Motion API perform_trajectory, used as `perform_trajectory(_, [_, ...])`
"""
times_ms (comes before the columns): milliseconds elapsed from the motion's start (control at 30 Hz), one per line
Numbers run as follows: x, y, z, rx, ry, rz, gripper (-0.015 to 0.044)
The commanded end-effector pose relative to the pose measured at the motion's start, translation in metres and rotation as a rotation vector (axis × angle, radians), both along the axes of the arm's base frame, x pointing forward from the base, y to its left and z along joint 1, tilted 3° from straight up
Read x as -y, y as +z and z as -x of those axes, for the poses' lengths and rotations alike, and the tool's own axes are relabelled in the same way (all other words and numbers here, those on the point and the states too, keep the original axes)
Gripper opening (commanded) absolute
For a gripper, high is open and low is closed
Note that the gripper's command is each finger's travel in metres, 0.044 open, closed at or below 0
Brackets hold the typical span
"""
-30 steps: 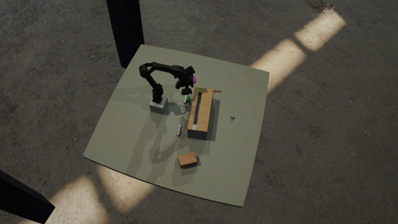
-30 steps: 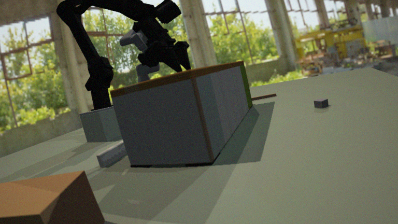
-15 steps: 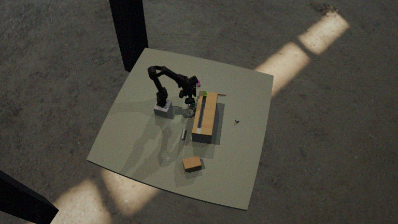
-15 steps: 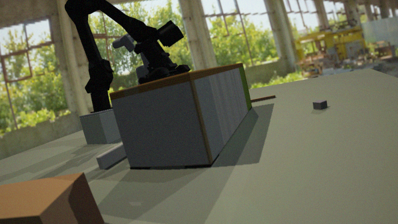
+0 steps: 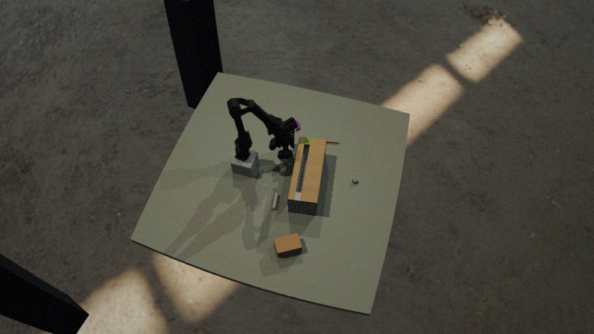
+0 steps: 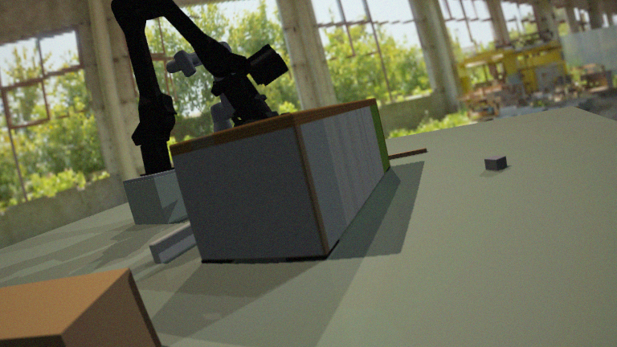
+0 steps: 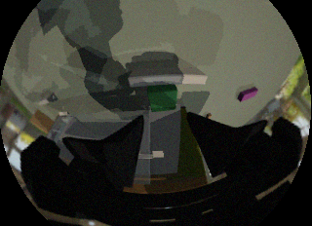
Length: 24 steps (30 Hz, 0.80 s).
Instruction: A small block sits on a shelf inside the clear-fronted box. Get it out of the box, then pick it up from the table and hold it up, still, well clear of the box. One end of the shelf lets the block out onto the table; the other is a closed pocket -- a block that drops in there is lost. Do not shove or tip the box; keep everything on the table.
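Beside the long cardboard-topped box (image 5: 307, 174), your black parallel-jaw gripper (image 5: 285, 153) hangs low, fingers partly open and empty, seemingly lined up over the small green block (image 7: 162, 96).

Matte black jointed arm (image 5: 258, 114) with blocky links, on pale grey square base (image 5: 251, 166)

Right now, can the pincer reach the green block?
Likely yes: the open pincer points at the green block, framed between its fingers, nothing in between. The box stands close beside.
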<state>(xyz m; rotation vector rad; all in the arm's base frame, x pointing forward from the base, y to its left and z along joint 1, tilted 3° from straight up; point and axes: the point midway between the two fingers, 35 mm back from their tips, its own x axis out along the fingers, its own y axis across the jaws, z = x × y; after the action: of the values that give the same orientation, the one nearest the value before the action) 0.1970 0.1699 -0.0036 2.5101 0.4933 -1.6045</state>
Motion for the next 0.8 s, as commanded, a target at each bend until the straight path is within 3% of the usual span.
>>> perform_trajectory(0, [0.001,-0.007,0.000,-0.001,-0.008,0.004,0.0285])
perform_trajectory(600, [0.002,-0.033,0.003,-0.001,-0.008,0.005,0.0285])
perform_trajectory(767, [0.002,-0.033,0.003,-0.001,-0.008,0.005,0.0154])
